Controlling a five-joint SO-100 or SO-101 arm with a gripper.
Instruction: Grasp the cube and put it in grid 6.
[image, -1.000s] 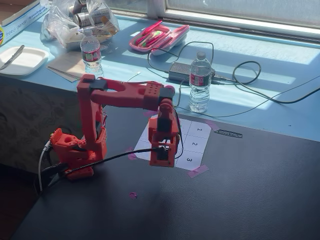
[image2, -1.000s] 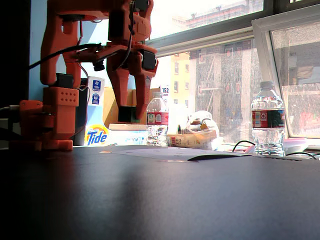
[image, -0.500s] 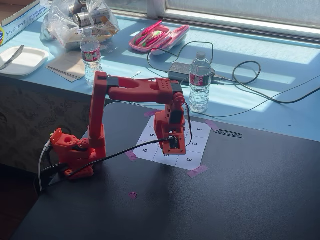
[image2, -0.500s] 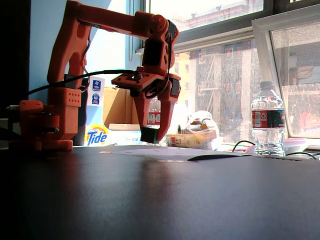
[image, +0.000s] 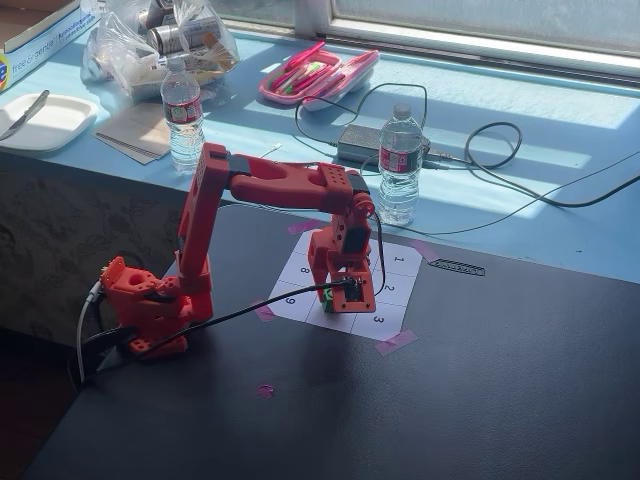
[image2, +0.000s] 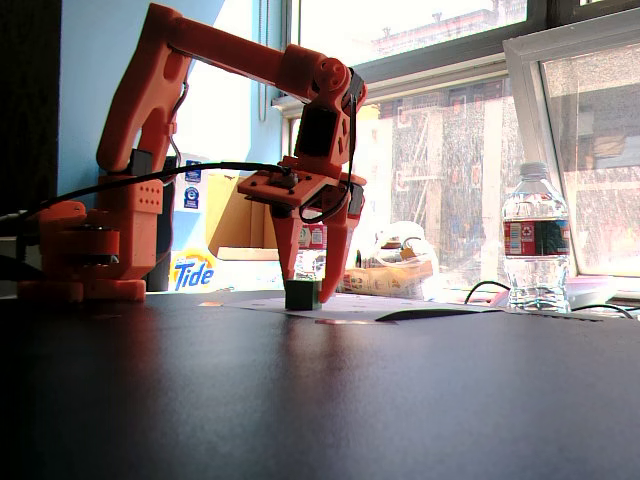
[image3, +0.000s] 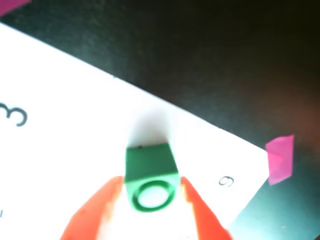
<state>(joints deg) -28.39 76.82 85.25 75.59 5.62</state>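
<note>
Wrist view, nearest first: gripper (image3: 151, 196) straddles the cube (image3: 150, 176), one red finger (image3: 92, 210) on each flank, ring mark facing the lens. Jaws are opening off the cube's sides; whether the pads are fully clear cannot be told at this blur.

Cube sits on the numbered sheet (image3: 75, 125), in the cell along the sheet's front edge between the printed 3 (image3: 15, 115) and the 9 (image3: 226, 181); that cell's own digit is hidden under the cube and gripper. Judged to be grid 6. Pink tape (image3: 280, 159) marks the sheet corner just beyond the 9.

Low fixed view: cube (image2: 302, 293) appears to rest on the sheet, gripper (image2: 308, 288) down around it.

High fixed view: arm reaches from its base to the sheet's near edge; water bottle (image: 399, 166) well behind the sheet.

Step in hand: placing, lowering done or nearly. Next move calls for opening the jaws fully, then lifting straight up so the cube isn't dragged out of its cell
</note>
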